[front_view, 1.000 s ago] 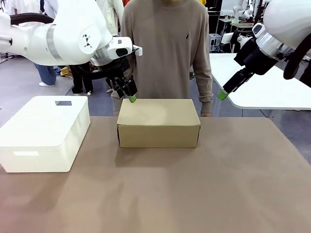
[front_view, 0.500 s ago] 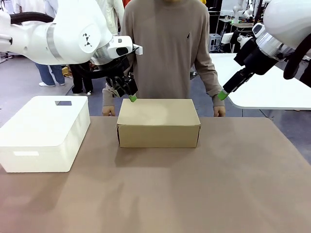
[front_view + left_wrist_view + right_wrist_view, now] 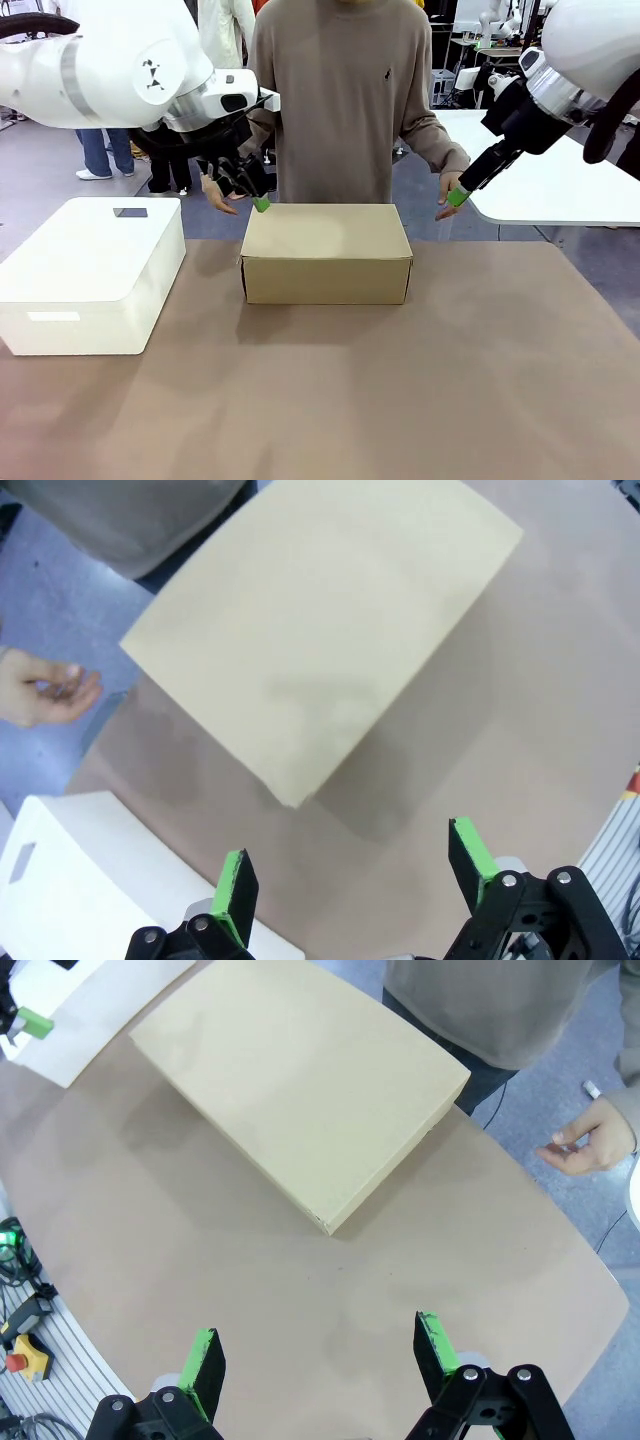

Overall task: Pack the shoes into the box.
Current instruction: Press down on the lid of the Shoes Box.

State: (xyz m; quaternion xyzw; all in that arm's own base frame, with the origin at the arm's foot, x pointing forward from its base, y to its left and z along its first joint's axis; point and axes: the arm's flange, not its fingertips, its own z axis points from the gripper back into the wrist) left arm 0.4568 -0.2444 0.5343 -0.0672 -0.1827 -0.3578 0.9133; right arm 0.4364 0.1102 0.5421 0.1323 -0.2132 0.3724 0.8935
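Sitting closed near the table's (image 3: 320, 400) far edge in the front view, the box (image 3: 327, 253) looks packed, its lid flat; the left gripper (image 3: 250, 190) hovers by its far-left corner, the right gripper (image 3: 462, 190) well off right. From the left wrist, both fingers (image 3: 236, 882) stand wide, empty, clear of the lid. From the right wrist, fingers (image 3: 205, 1358) likewise spread, holding nothing; I judge little remains.
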